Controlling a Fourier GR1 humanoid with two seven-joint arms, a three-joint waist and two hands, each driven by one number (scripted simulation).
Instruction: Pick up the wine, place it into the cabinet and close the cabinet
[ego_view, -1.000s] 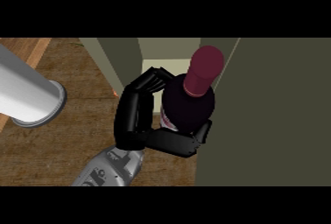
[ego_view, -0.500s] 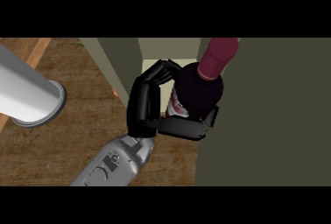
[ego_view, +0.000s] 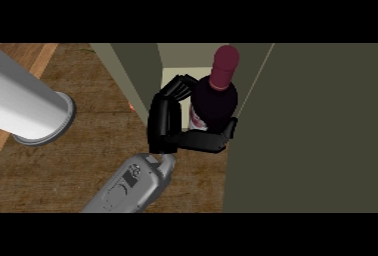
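Note:
A dark wine bottle (ego_view: 214, 100) with a maroon cap stands nearly upright in the cabinet's narrow opening (ego_view: 176, 57). My left hand (ego_view: 188, 141) is shut on it. The fingers (ego_view: 166, 102) run up its left side and curl at the tips, and the thumb (ego_view: 230, 129) presses on its right. The hand hides the bottle's base, so I cannot tell whether it rests on the shelf. The cabinet's open door (ego_view: 317, 125) is the broad dark olive panel to the right of the bottle. My right hand does not show.
A large grey cylinder (ego_view: 33, 107) lies over the wooden counter (ego_view: 74, 165) at the left. The cabinet's left wall (ego_view: 136, 70) stands close beside my fingers. A small orange spot (ego_view: 131, 106) shows at that wall's foot.
The bottle leaned to the right half a second ago and now stands nearly upright. The fingers have stayed curled along the bottle's left side while the hand stays round it.

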